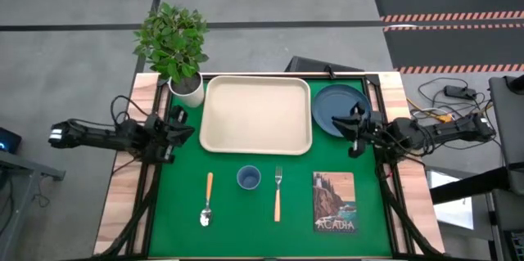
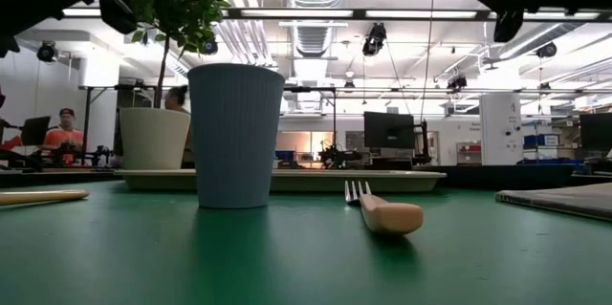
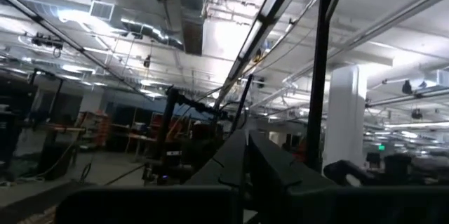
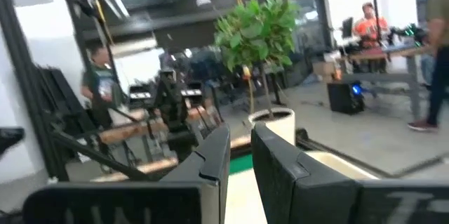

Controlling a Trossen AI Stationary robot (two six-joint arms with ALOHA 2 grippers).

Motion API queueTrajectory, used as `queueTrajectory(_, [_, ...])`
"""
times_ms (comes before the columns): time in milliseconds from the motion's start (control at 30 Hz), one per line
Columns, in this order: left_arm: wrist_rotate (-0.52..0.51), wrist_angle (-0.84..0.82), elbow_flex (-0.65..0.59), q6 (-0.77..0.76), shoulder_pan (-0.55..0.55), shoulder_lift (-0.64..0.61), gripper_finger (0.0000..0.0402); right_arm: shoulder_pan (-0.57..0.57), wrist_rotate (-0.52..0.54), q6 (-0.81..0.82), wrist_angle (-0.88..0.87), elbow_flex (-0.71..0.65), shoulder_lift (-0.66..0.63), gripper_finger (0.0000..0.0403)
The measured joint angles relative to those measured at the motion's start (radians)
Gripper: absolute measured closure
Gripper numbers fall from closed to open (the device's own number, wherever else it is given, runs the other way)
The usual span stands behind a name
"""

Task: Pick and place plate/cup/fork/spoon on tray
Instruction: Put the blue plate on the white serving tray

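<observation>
Cream tray lying bare at the back of the green desk, slate-blue plate just beside it on the right, potted plant at its left corner. In front: spoon, light-blue cup and fork in a row, ACADIA card to the right. Left pincer poised left of the tray, right pincer over the plate's near edge, fingers of both nearly pressed together, pinching nothing.
</observation>
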Motion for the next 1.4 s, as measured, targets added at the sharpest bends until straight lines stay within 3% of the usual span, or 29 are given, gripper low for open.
queueTrajectory(333, [-0.176, 0.003, 0.001, 0.026, 0.000, 0.050, 0.0402, -0.083, 0.056, 0.159, -0.541, 0.284, 0.129, 0.0355])
queueTrajectory(633, [-0.180, 0.002, 0.001, 0.024, 0.000, 0.070, 0.0402, -0.195, 0.041, 0.285, -1.037, 0.425, 0.279, 0.0355])
queueTrajectory(1000, [-0.224, 0.002, 0.002, 0.025, 0.000, 0.082, 0.0402, -0.400, -0.197, 0.166, -1.058, 0.457, 0.498, 0.0355])
queueTrajectory(1267, [-0.223, 0.001, 0.001, 0.025, 0.000, 0.105, 0.0402, -0.475, -0.243, -0.124, -1.067, 0.516, 0.632, 0.0355])
queueTrajectory(1400, [-0.223, 0.001, 0.001, 0.025, 0.000, 0.104, 0.0402, -0.475, -0.272, -0.150, -1.071, 0.516, 0.679, 0.0350])
